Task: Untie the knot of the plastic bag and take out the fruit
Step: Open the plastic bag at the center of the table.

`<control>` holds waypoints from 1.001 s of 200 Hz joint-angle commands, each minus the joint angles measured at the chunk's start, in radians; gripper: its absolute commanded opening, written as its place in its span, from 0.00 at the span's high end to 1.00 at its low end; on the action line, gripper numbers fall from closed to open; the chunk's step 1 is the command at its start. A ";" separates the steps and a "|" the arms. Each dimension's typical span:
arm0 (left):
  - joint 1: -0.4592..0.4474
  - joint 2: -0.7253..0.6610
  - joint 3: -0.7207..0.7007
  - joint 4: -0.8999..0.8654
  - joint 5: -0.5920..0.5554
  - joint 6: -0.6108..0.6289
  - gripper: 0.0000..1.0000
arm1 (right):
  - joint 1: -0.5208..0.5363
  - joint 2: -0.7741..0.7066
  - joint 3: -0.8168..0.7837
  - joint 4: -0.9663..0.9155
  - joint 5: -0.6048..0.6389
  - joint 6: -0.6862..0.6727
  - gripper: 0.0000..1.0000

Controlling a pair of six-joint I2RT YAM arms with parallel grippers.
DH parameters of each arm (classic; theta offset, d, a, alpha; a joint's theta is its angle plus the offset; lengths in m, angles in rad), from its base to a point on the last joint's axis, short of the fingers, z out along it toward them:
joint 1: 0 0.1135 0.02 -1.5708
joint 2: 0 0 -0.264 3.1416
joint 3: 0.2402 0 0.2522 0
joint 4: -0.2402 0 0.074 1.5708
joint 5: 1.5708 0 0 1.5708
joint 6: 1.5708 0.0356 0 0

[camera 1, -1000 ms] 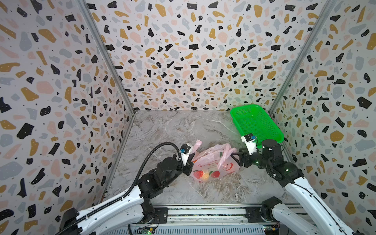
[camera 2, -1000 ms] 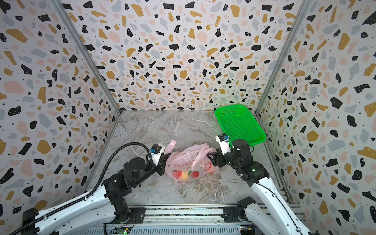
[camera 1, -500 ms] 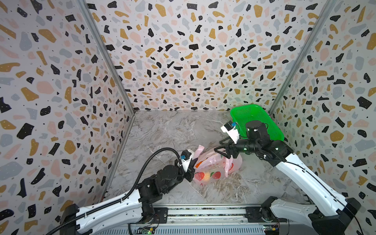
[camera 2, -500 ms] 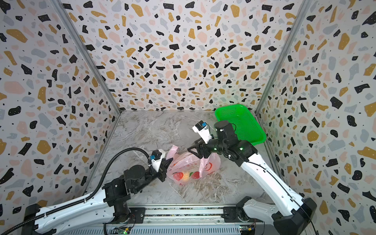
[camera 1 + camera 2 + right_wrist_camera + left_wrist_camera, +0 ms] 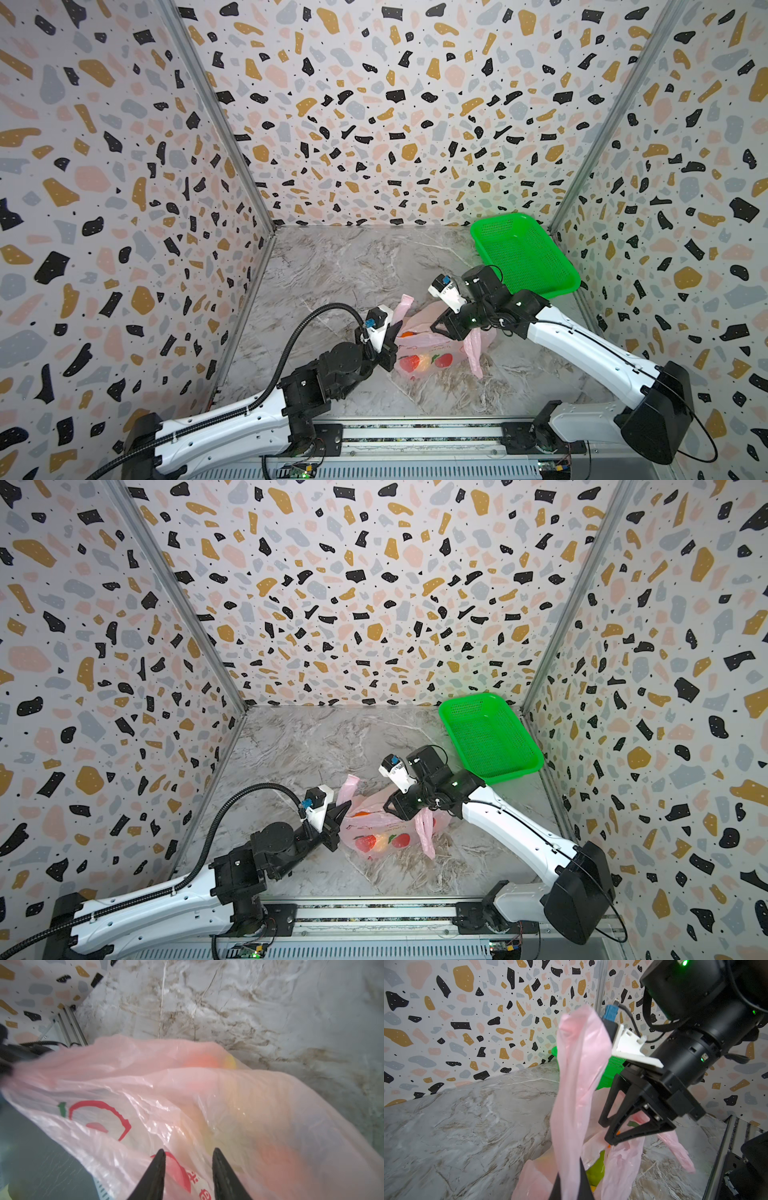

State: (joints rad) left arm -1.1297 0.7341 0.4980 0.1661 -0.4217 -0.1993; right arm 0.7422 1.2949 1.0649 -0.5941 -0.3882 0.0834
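Observation:
The pink plastic bag (image 5: 428, 353) (image 5: 382, 833) lies on the marble floor near the front, its mouth loose. My left gripper (image 5: 390, 343) (image 5: 570, 1176) is shut on one handle loop (image 5: 577, 1084) (image 5: 349, 785), which stands upright. A second loop (image 5: 473, 353) hangs down the bag's right side. The knot is out of view. My right gripper (image 5: 440, 326) (image 5: 188, 1150) hovers over the bag's top, jaws apart, with plastic (image 5: 187, 1095) just below the tips. Fruit shows through the bag: a green one (image 5: 596, 1167) and an orange-red one (image 5: 203, 1061).
A green perforated basket (image 5: 523, 253) (image 5: 490, 733) stands at the back right, close behind the right arm. Terrazzo walls close in three sides. A metal rail (image 5: 415, 432) runs along the front edge.
My right gripper left the bag's right side, swung up over it, then came down onto its top with jaws narrowing. The left gripper kept its hold and drew back slightly.

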 commanded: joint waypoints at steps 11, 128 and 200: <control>-0.007 0.007 0.017 0.073 -0.056 -0.012 1.00 | 0.060 -0.052 -0.100 -0.062 0.057 0.056 0.61; 0.015 0.192 0.209 0.106 -0.060 0.291 1.00 | 0.071 0.054 -0.376 0.739 0.409 0.536 0.39; 0.033 0.150 0.121 0.047 -0.127 0.229 0.43 | -0.090 0.045 -0.409 0.835 0.513 0.558 0.41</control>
State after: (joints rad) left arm -1.1049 0.8940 0.6300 0.1783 -0.4591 0.0555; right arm 0.6876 1.3525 0.6514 0.2207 0.0681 0.6304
